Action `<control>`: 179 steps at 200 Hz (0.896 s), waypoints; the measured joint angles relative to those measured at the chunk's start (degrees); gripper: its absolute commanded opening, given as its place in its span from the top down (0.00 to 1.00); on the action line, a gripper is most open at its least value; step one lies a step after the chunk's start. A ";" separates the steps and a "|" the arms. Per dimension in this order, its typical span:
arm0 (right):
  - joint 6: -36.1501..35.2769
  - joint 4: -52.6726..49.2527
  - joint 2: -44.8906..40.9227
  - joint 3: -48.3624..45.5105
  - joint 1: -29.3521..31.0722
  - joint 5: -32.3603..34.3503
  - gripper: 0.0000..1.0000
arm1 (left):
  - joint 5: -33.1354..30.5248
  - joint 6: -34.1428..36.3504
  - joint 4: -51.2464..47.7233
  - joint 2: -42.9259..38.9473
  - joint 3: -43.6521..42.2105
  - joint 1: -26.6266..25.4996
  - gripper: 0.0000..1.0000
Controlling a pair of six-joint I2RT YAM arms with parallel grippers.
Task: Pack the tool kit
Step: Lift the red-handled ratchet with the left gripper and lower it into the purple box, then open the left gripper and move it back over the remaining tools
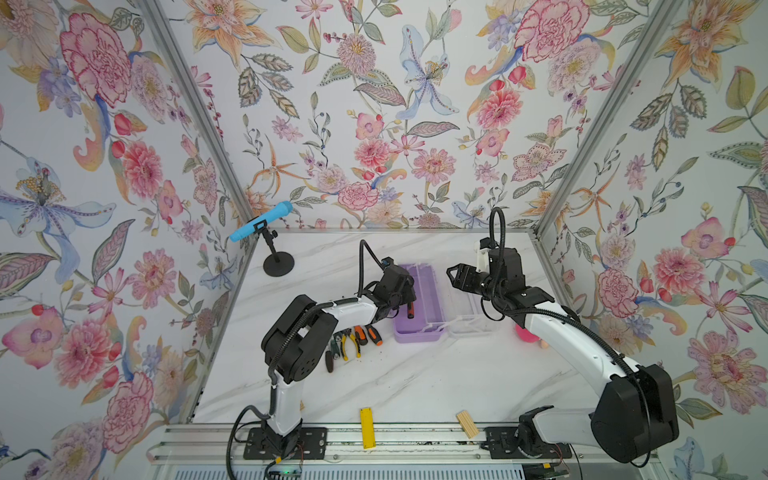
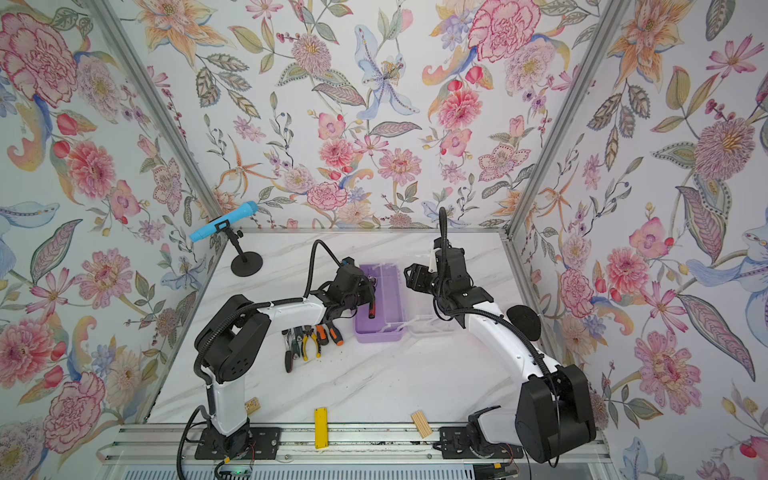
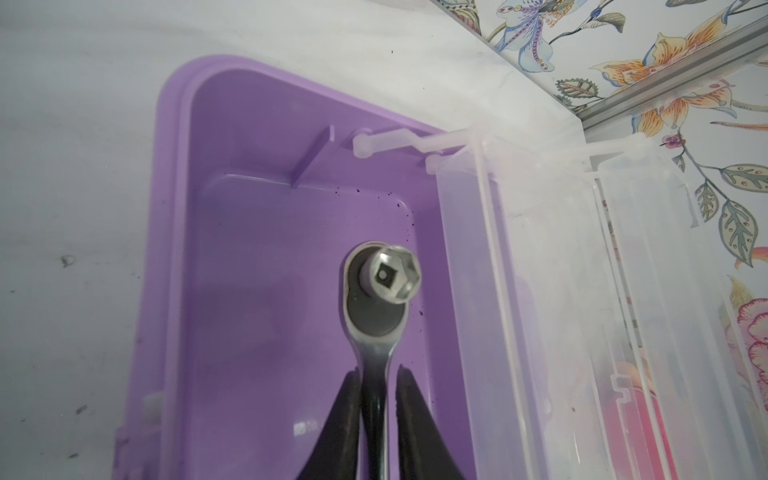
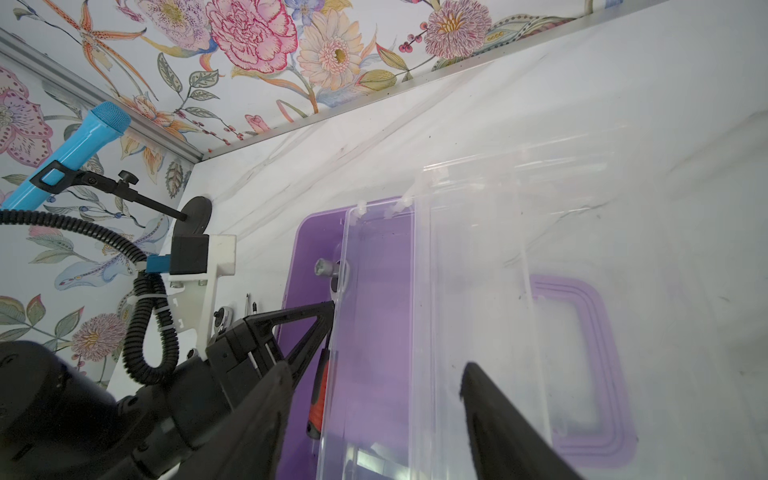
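Ratchet (image 3: 374,309) lying in the lilac base (image 3: 249,291) of the open tool kit (image 1: 419,332), handle between the left pincer (image 3: 376,370) jaws.
Those jaws stand slightly apart, with a sliver of gap beside the handle; a socket (image 3: 395,276) sits on the ratchet head. The clear lid (image 3: 540,291) lies folded back beside the base. The right pincer (image 4: 378,368) hovers over it, partly open and empty. Yellow-handled pliers (image 1: 356,345) and orange-black screwdrivers (image 1: 373,334) lie on the surface (image 1: 415,374) near the base.

Ratchet (image 3: 376,316): the handle runs off the edge of the left wrist view, and whether the left gripper (image 3: 377,371) pinches it cannot be told. Tools (image 1: 351,338): partly hidden under the left arm (image 1: 345,309). Pink object (image 1: 521,332), right side: mostly hidden behind the right arm (image 1: 573,340), unidentifiable.
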 measured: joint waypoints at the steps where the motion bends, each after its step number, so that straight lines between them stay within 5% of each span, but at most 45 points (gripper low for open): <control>1: 0.00 0.00 0.00 0.00 0.00 0.00 0.34 | -0.02 0.00 0.02 0.00 0.00 0.00 0.73; 55: 0.00 -0.09 0.00 0.07 0.02 -1.05 0.34 | -0.44 3.39 -0.52 -2.78 -0.07 0.57 0.55; 108: -0.92 -1.60 -1.49 0.52 2.40 -0.57 0.35 | -7.43 12.83 -7.04 -14.67 -1.46 3.52 0.46; 179: -1.33 -2.10 -4.33 1.18 10.60 2.73 0.34 | -16.72 15.98 -16.92 -32.06 -21.16 5.44 0.43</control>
